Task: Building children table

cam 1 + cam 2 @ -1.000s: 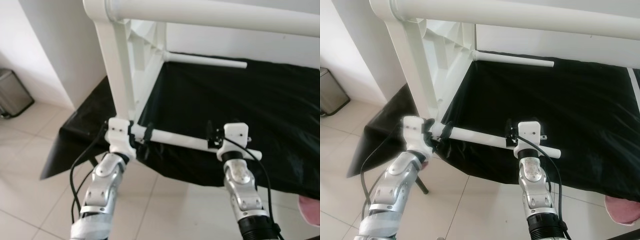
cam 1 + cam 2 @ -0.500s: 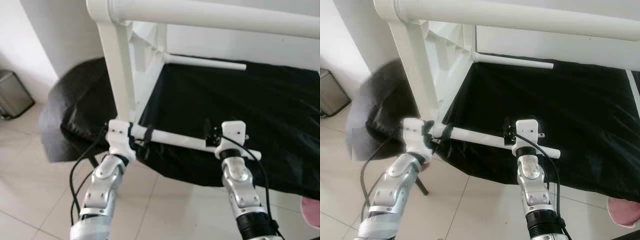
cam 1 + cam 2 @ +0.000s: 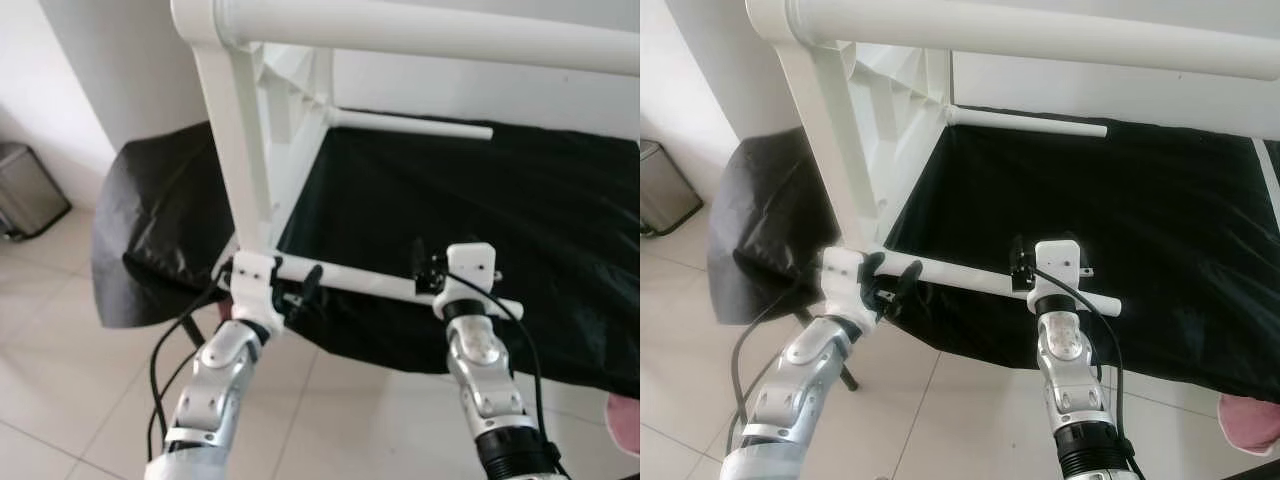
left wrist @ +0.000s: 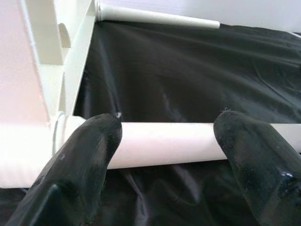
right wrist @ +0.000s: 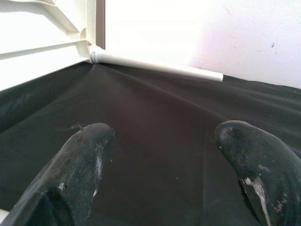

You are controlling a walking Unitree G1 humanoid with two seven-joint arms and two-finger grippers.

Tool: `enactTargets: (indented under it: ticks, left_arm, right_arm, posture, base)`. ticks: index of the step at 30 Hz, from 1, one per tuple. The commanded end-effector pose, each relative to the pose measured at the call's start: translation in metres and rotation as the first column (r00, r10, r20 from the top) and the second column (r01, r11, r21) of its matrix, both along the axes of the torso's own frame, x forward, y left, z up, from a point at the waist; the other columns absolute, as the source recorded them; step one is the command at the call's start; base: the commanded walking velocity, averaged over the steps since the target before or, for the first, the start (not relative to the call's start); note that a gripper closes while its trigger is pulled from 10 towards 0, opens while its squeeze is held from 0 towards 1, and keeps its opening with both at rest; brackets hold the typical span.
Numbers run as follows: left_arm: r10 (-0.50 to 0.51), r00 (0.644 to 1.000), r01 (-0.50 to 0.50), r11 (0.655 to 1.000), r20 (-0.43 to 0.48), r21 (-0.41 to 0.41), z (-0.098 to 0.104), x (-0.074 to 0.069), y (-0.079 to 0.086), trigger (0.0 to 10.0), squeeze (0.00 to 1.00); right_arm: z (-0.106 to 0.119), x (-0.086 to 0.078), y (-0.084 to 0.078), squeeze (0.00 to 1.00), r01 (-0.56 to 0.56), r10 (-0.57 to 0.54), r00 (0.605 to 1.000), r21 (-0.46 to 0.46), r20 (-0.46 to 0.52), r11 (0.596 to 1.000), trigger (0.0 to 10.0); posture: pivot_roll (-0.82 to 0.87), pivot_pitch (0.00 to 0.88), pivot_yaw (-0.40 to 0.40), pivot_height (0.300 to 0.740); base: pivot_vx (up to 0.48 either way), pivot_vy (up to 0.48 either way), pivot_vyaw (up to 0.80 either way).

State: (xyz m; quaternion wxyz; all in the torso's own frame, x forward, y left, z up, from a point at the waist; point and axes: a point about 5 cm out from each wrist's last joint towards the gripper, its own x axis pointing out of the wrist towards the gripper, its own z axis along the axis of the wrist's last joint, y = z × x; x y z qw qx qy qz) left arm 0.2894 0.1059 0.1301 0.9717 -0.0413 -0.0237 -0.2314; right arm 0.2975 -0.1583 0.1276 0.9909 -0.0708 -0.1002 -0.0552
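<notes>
Left eye view puts me just behind the robot as it faces a white plastic children's table (image 3: pixel 270 130) tipped on its side over a counter draped in black plastic sheeting (image 3: pixel 480 190). The tabletop stands upright at the left edge of the counter, and its round white legs jut out level across the black sheet: a thick one (image 3: pixel 430 30) crosses the top of the view, a thin far one (image 3: pixel 410 124) lies near the pale wall, and a near one (image 3: pixel 370 281) runs along the front edge of the counter.

The left gripper (image 4: pixel 164 141) sits at the base of that near leg, close to where it meets the tabletop. Its two black fingers (image 4: pixel 89 155) are spread apart, spaced along the length of the leg, with the tube lying just beyond the tips and not clamped.

The right gripper (image 5: pixel 164 160) is further along the same leg, near its free end. Its fingers (image 5: pixel 80 160) also stand wide apart with nothing between them, looking out over the black sheeting.

A small metal bin (image 3: pixel 28 190) stands on the pale tiled floor (image 3: pixel 60 350) off to the left.
</notes>
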Motion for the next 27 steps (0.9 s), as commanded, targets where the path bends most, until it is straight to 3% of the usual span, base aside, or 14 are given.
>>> enactTargets:
  ticks: [1,7,15,21,23,24,27]
  left_arm:
    - [-0.042,0.999,0.041,0.999,0.028,0.026,0.002,0.0,0.001,10.0,0.0]
    - [0.04,0.999,-0.04,0.999,0.025,0.008,0.005,0.011,0.009,10.0,0.0]
    - [0.089,0.996,-0.089,0.996,0.021,0.013,0.004,0.015,0.005,10.0,0.0]
    - [0.108,0.994,-0.108,0.994,0.031,0.017,0.005,0.017,0.002,10.0,0.0]
    - [0.07,0.996,-0.068,0.997,0.052,-0.042,0.01,0.017,-0.002,10.0,0.0]
    - [0.084,0.995,-0.083,0.996,0.054,-0.02,0.01,0.018,-0.001,10.0,0.0]
    - [0.096,0.993,-0.096,0.995,0.064,0.0,0.01,0.019,0.0,10.0,0.0]
  right_arm:
    - [0.0,-0.002,-0.004,0.0,0.018,-0.017,1.0,-0.005,0.003,1.0,10.0]
    - [-0.001,-0.005,-0.01,0.0,0.033,-0.033,0.999,0.0,0.003,0.999,10.0]
    - [-0.01,-0.01,-0.011,0.0,0.032,-0.031,0.999,0.034,-0.04,0.999,10.0]
    - [-0.014,-0.01,-0.013,0.0,0.031,-0.027,0.997,0.058,-0.074,0.998,10.0]
    - [-0.01,-0.009,-0.011,0.0,-0.012,0.018,0.998,0.1,-0.059,0.995,10.0]
    - [-0.01,-0.009,-0.012,0.0,0.005,-0.001,0.998,0.053,-0.064,0.999,10.0]
    - [-0.01,-0.009,-0.012,0.0,0.02,-0.016,0.998,0.064,-0.063,0.998,10.0]
  posture:
    - [0.01,0.0,0.025,0.74]
    - [-0.01,0.0,0.048,0.74]
    - [-0.05,0.0,0.072,0.74]
    - [-0.06,0.0,0.077,0.74]
    - [-0.06,0.0,0.079,0.74]
    - [-0.06,0.0,0.079,0.74]
    - [-0.06,0.0,0.079,0.74]
  base:
    - [0.0,0.0,0.0]
    - [0.0,0.0,0.0]
    - [0.0,0.0,0.0]
    - [0.0,0.0,0.0]
    - [0.0,0.0,0.0]
    - [0.0,0.0,0.0]
    - [0.0,0.0,0.0]
